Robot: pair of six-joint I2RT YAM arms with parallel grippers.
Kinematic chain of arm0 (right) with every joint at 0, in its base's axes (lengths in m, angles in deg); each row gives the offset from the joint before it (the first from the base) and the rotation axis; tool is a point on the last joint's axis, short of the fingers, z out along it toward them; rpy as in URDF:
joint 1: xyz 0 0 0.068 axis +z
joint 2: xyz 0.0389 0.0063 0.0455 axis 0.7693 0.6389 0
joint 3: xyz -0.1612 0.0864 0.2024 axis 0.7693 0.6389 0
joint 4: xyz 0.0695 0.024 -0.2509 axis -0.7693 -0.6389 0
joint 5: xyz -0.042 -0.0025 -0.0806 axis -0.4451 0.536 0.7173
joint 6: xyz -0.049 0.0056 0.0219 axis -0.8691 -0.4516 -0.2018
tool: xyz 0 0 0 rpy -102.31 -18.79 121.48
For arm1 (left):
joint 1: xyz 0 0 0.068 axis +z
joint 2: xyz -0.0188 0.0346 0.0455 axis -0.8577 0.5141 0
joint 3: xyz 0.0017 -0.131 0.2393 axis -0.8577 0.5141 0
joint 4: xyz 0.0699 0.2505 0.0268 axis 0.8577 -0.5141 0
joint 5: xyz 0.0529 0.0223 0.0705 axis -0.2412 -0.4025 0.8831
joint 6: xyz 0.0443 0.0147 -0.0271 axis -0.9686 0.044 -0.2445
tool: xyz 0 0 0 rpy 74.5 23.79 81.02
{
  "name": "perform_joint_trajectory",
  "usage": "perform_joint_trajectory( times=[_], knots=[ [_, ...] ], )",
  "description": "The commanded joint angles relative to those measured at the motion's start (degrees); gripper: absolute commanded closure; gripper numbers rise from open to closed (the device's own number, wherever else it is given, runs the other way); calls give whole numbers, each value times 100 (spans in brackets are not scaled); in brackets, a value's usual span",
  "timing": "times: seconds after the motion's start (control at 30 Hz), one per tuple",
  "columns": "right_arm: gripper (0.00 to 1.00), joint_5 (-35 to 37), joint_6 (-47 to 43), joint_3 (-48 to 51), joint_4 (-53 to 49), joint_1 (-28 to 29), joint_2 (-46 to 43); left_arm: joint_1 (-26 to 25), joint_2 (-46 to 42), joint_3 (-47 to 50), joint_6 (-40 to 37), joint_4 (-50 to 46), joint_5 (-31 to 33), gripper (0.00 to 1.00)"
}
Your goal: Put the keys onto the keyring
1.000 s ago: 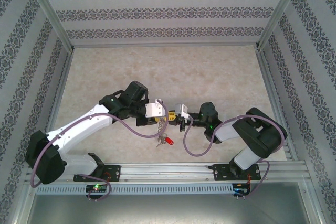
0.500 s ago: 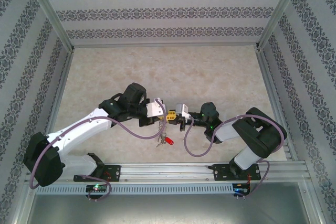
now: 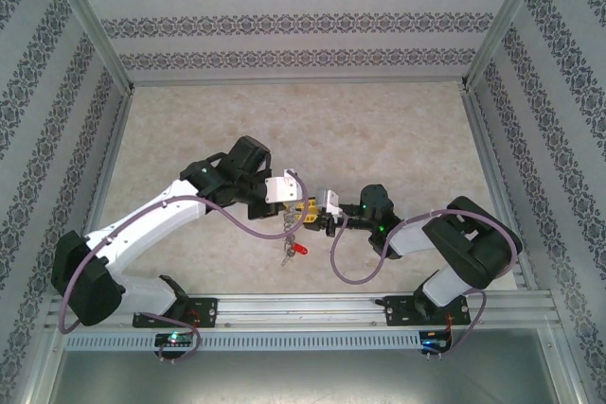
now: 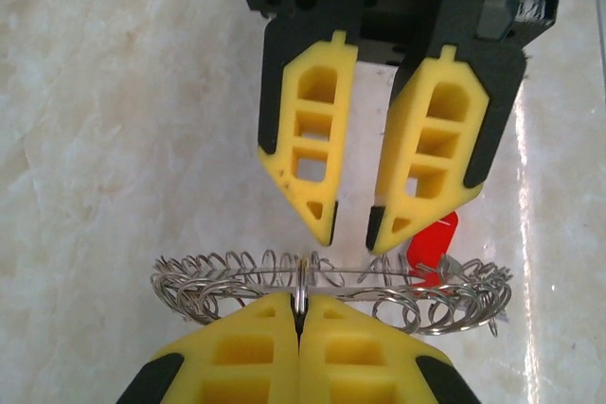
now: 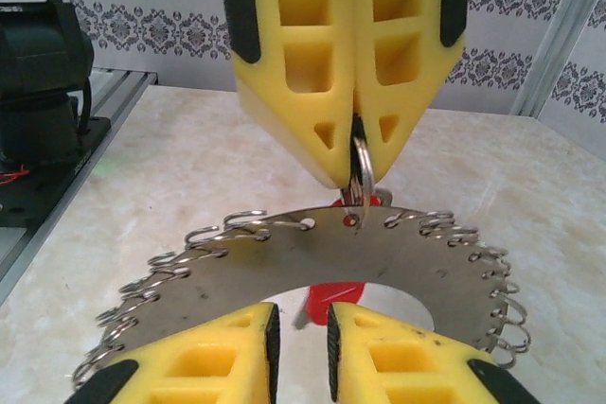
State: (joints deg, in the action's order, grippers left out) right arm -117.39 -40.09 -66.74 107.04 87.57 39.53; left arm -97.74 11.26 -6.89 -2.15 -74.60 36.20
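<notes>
The keyring (image 4: 227, 276) is a flat silvery metal ring fringed with small wire loops. It hangs from my left gripper (image 4: 300, 302), which is shut on one small loop at its rim. A key with a red head (image 4: 436, 243) dangles behind the ring. Facing it, my right gripper (image 4: 352, 234) stands slightly open. In the right wrist view, the right gripper (image 5: 300, 314) has a gap just below the keyring's (image 5: 284, 257) inner edge, and the red key (image 5: 333, 296) shows through the hole. From above, both grippers meet over the keyring (image 3: 289, 232), red key (image 3: 301, 250) below.
The marble-patterned tabletop (image 3: 379, 139) stretches open behind the arms. Patterned walls and aluminium posts (image 3: 488, 44) close in three sides. A metal rail (image 3: 303, 307) runs along the near edge, and purple cables (image 3: 237, 229) loop beside each arm.
My right gripper's jaws have parted a little. The left gripper has risen slightly, carrying the keyring with it. The red key still hangs below.
</notes>
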Motion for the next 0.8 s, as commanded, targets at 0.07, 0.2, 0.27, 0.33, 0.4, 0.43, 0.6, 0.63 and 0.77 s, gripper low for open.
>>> perform_joint_trajectory(
  times=[0.07, 0.2, 0.27, 0.33, 0.4, 0.43, 0.6, 0.63, 0.77],
  knots=[
    [76, -57, -51, -250, 42, -9, -66, -213, 313, -534, -362, -991, 535, 100],
    [75, -156, 15, -327, 51, 4, -40, -315, 450, -676, -463, -1201, 656, 100],
    [76, -190, 42, -356, 83, 7, -5, -344, 466, -692, -488, -1203, 650, 100],
    [76, -226, 90, -382, 127, 25, 35, -364, 493, -721, -494, -1233, 669, 100],
    [76, -235, 118, -399, 183, 47, 82, -377, 518, -739, -506, -1243, 692, 100],
    [76, -227, 123, -404, 201, 61, 107, -382, 515, -739, -512, -1222, 671, 100],
    [77, -314, 201, -470, 316, 145, 207, -391, 486, -697, -473, -1040, 667, 100],
    [77, -315, 196, -477, 317, 156, 215, -386, 485, -682, -454, -1004, 697, 100],
    [78, -350, 183, -482, 320, 230, 267, -387, 399, -589, -423, -792, 663, 100]
  ],
)
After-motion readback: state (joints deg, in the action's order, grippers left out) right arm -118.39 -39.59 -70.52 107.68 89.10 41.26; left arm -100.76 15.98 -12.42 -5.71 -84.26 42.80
